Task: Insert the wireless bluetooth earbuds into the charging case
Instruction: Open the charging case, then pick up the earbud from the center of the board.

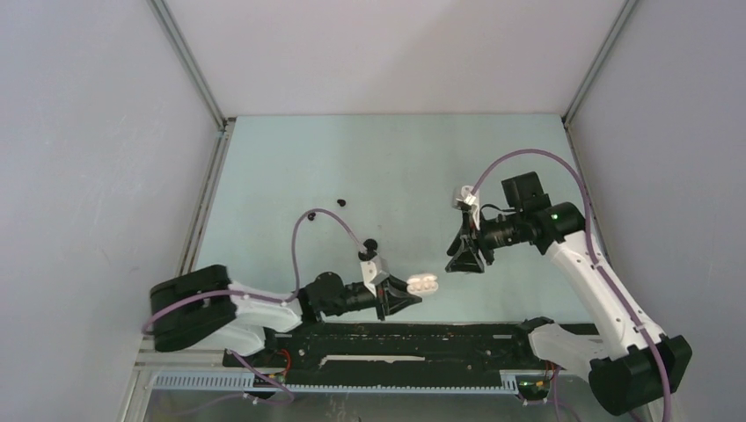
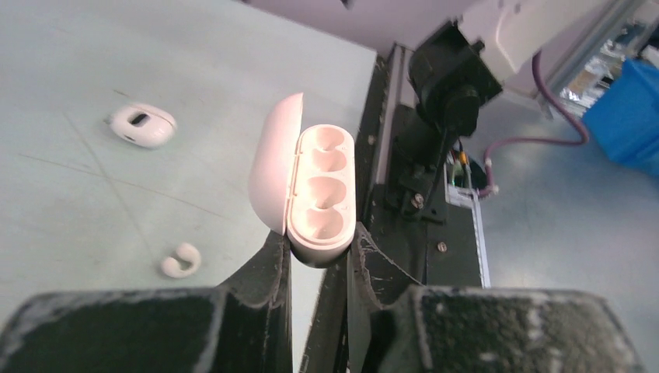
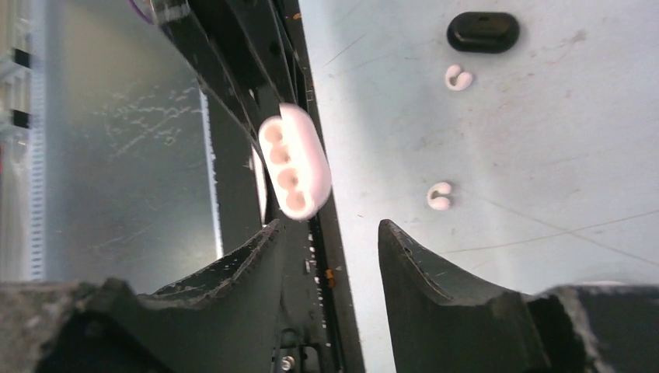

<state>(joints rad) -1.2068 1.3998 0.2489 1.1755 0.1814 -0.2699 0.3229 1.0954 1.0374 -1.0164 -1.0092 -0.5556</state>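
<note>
My left gripper [image 2: 319, 247] is shut on the lower end of the white charging case [image 2: 320, 190]. The case's lid [image 2: 272, 167] is swung open and its wells are empty. From above, the case [image 1: 423, 283] sticks out of the left gripper [image 1: 405, 297] near the table's front edge. My right gripper [image 3: 331, 228] is open and holds nothing; it hovers a little back from the case [image 3: 294, 159]. Two white C-shaped earbuds [image 3: 440, 196] [image 3: 458, 77] lie on the table. One white earbud [image 2: 180, 261] lies left of the held case.
A black oval case [image 3: 482, 32] lies on the table beyond the white earbuds. A white oval piece with a dark slot [image 2: 142, 126] rests further out. Small black pieces [image 1: 340, 202] sit mid-table. The black base rail [image 1: 422, 338] runs along the near edge.
</note>
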